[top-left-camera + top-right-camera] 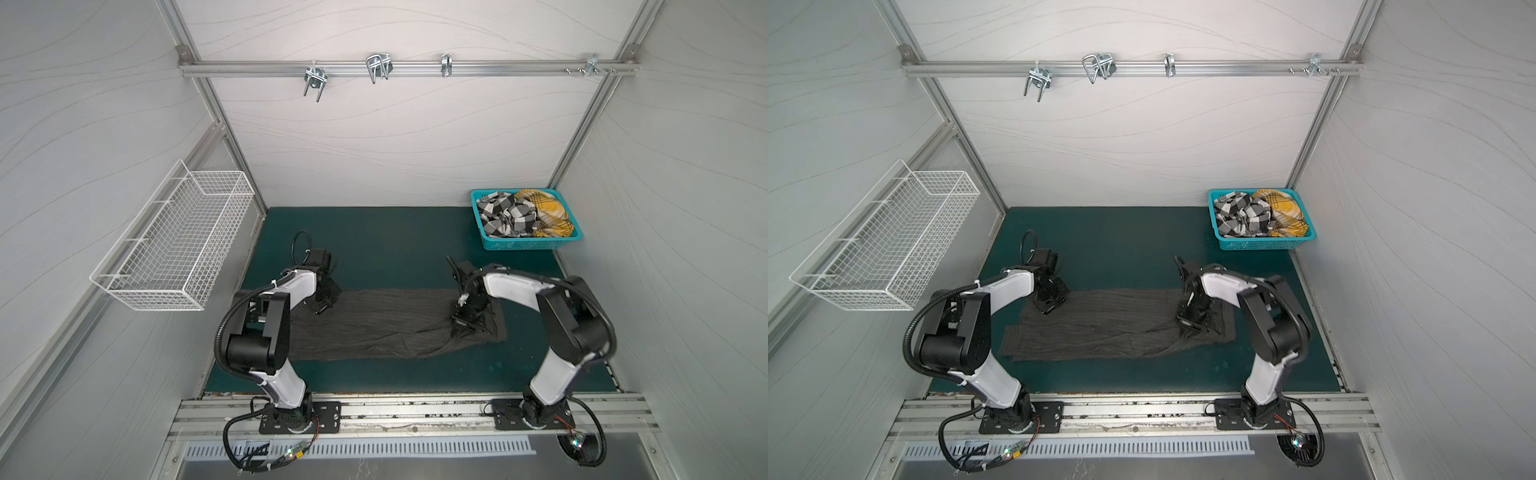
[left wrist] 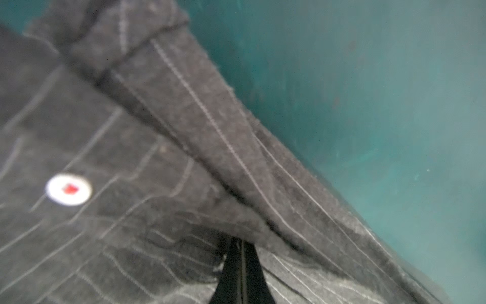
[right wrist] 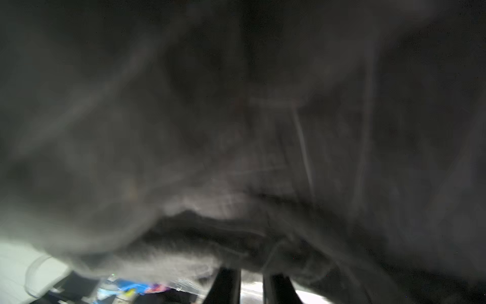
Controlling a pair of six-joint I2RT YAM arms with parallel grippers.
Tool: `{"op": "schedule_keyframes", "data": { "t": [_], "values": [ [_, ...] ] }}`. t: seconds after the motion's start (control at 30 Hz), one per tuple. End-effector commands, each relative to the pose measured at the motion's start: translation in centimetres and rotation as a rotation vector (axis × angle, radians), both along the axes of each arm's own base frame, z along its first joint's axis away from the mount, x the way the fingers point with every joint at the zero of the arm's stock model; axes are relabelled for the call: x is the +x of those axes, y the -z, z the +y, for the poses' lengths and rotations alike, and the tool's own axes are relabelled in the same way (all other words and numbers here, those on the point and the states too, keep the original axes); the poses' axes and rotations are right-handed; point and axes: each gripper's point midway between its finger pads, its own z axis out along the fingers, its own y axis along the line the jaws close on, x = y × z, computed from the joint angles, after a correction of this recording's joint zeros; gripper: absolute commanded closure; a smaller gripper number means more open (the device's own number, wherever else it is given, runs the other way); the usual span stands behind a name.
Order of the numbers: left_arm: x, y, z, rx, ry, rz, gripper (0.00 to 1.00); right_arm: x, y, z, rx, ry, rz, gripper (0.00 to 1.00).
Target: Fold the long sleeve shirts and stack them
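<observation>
A charcoal grey pinstriped shirt (image 1: 386, 328) (image 1: 1108, 328) lies as a long folded strip across the teal mat. My left gripper (image 1: 322, 307) (image 1: 1048, 305) sits at its far left corner. In the left wrist view its fingers (image 2: 242, 240) are pressed together, tips tucked into a fold beside a pale button (image 2: 69, 189). My right gripper (image 1: 463, 328) (image 1: 1192, 324) is down on the bunched right end. In the blurred right wrist view its fingers (image 3: 251, 273) stand a narrow gap apart, tips hidden by grey cloth. A black-and-white checked shirt (image 1: 505, 218) and a mustard plaid shirt (image 1: 544, 212) lie crumpled in the basket.
The teal lattice basket (image 1: 523, 245) (image 1: 1258, 245) stands at the mat's far right corner. A white wire basket (image 1: 178, 241) hangs on the left wall. A rail with metal hooks (image 1: 378, 68) crosses the back wall. Bare mat (image 1: 395, 249) lies beyond the grey shirt.
</observation>
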Motion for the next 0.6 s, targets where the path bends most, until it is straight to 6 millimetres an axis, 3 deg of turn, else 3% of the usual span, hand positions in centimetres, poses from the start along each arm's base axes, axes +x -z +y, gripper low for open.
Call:
{"op": "schedule_keyframes", "data": {
  "t": [0.0, 0.1, 0.17, 0.23, 0.3, 0.33, 0.4, 0.47, 0.5, 0.57],
  "values": [
    [-2.4, 2.2, 1.6, 0.023, -0.052, 0.106, 1.0, 9.1, 0.6, 0.9, -0.022, 0.01, -0.151, 0.83],
    [-3.1, 1.7, 1.9, 0.013, -0.048, 0.126, 1.0, 16.5, -0.9, 3.5, 0.022, -0.009, -0.244, 0.8],
    [-4.5, 1.3, 0.8, -0.033, -0.026, 0.144, 1.0, 20.7, -5.3, 6.9, 0.16, -0.063, -0.378, 0.63],
    [-6.1, 0.8, -2.2, -0.112, 0.0, 0.118, 1.0, 22.0, -9.2, 8.4, 0.214, -0.109, -0.472, 0.49],
    [-7.3, -0.3, -7.2, -0.211, 0.085, 0.048, 1.0, 21.2, -11.8, 8.1, 0.209, -0.134, -0.519, 0.42],
    [-7.6, -1.1, -9.3, -0.25, 0.131, 0.014, 0.97, 20.3, -11.9, 7.5, 0.193, -0.133, -0.513, 0.42],
    [-7.7, -3.8, -12.4, -0.286, 0.228, -0.056, 0.82, 17.4, -12.5, 6.3, 0.178, -0.133, -0.499, 0.41],
    [-7.1, -6.6, -12.6, -0.271, 0.267, -0.115, 0.72, 14.2, -12.4, 5.2, 0.162, -0.144, -0.466, 0.41],
    [-6.6, -8.1, -11.8, -0.227, 0.279, -0.149, 0.67, 12.5, -12.1, 4.8, 0.157, -0.149, -0.442, 0.41],
    [-5.1, -10.5, -10.6, -0.147, 0.306, -0.212, 0.66, 9.9, -11.5, 4.7, 0.164, -0.166, -0.406, 0.41]
  ]
}}
